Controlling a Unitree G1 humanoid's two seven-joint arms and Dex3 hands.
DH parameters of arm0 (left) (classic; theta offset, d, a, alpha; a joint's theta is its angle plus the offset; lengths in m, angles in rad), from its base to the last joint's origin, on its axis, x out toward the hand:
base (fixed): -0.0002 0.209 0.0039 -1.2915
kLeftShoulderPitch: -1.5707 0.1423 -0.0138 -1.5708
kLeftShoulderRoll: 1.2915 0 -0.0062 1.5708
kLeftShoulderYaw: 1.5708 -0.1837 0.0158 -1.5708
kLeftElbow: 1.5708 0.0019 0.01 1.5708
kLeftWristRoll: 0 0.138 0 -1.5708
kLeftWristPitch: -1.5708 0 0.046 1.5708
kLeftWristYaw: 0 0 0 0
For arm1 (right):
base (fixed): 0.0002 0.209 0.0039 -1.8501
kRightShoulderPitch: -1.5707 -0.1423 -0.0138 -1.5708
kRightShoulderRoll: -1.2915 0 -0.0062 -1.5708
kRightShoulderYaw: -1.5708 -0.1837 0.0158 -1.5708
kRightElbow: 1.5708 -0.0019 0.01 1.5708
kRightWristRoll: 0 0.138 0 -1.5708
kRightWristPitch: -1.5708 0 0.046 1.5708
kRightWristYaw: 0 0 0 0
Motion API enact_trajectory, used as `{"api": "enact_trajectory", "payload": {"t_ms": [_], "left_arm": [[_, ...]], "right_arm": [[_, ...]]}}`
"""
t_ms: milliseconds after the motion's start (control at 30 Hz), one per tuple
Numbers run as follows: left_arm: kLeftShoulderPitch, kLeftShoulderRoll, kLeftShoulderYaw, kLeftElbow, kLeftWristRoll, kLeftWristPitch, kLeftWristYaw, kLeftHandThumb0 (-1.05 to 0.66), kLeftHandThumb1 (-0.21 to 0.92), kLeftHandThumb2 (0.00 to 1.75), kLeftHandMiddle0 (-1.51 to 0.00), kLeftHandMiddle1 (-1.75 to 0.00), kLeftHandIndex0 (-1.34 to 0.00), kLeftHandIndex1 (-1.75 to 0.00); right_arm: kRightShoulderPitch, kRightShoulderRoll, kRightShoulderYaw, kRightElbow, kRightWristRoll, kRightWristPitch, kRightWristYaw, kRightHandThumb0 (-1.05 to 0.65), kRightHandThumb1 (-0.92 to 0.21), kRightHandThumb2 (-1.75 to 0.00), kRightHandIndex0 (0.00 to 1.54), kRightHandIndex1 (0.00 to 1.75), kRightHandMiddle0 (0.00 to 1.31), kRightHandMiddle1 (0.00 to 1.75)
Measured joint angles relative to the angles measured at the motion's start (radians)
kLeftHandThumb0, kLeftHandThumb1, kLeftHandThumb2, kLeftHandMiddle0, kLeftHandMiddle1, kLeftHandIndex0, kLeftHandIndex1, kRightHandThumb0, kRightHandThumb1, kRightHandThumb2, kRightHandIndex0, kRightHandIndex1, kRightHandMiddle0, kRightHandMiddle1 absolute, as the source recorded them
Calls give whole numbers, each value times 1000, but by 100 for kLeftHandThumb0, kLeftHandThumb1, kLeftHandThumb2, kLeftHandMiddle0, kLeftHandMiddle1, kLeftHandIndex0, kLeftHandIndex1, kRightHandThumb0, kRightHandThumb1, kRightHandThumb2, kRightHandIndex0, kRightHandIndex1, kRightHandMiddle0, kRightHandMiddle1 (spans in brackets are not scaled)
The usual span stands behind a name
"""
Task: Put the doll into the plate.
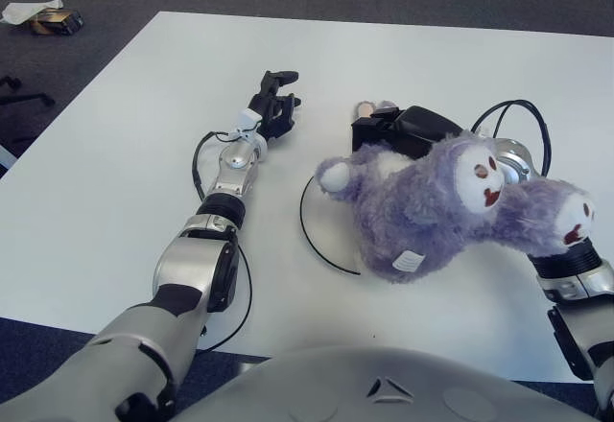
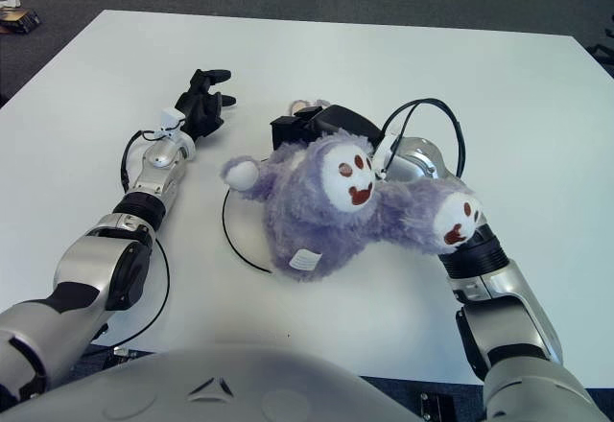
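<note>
The purple plush doll (image 1: pixel 432 206) with white face and paws lies tilted over the right part of the plate (image 1: pixel 309 225), a white disc with a black rim; only the plate's left arc shows. Part of the doll hangs past the plate to the right, draped over my right forearm. My right hand (image 1: pixel 389 125) shows just behind the doll's back, its fingers part-closed, most likely holding the plush. My left hand (image 1: pixel 273 105) is to the left of the plate, fingers relaxed and holding nothing.
The white table (image 1: pixel 115 201) ends in a front edge near my body and a left edge beside dark carpet. Black cables run along both forearms (image 1: pixel 197 168). A small object (image 1: pixel 43 17) lies on the floor at the far left.
</note>
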Motion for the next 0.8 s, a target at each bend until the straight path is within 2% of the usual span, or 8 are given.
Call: {"api": "enact_trajectory", "payload": {"t_ms": [33, 100, 233, 300, 433, 500, 600, 800], "left_arm": [[0, 0, 0, -3, 0, 3, 0, -57, 78, 82, -17, -116, 0, -109], [0, 0, 0, -6, -1, 7, 0, -57, 77, 82, -16, -116, 0, -109], [0, -2, 0, -10, -4, 13, 0, -56, 73, 85, -16, -117, 0, -109], [0, -3, 1, -10, -6, 13, 0, -56, 72, 85, -15, -118, 0, -109], [0, -6, 1, -14, -9, 14, -2, -56, 68, 87, -14, -118, 0, -108], [0, -8, 1, -15, -10, 14, -3, -57, 67, 87, -14, -117, 0, -107], [0, -10, 2, -16, -12, 14, -5, -59, 67, 87, -13, -117, 0, -106], [0, -17, 5, -16, -29, 14, -14, -63, 66, 85, -13, -117, 0, -106]], "right_arm": [[1, -1, 0, 2, 12, -5, 7, -30, -51, -88, 12, 163, 31, 151], [1, -3, 0, 8, 33, -18, 21, -37, -37, -98, 6, 151, 17, 147], [-4, -6, 1, 42, 64, -75, 39, -45, -26, -106, 1, 122, 4, 134], [-11, -7, 2, 64, 66, -108, 43, -47, -24, -107, 1, 116, 2, 131], [-34, -13, 6, 118, 58, -192, 44, -60, -34, -96, 0, 75, 0, 105], [-50, -18, 7, 141, 46, -237, 43, -68, -44, -86, 0, 50, 0, 90], [-78, -25, 8, 172, 18, -299, 40, -76, -52, -76, 0, 29, 0, 76], [-119, -38, 8, 209, -48, -371, 20, -86, -64, -62, 0, 8, 0, 58]]}}
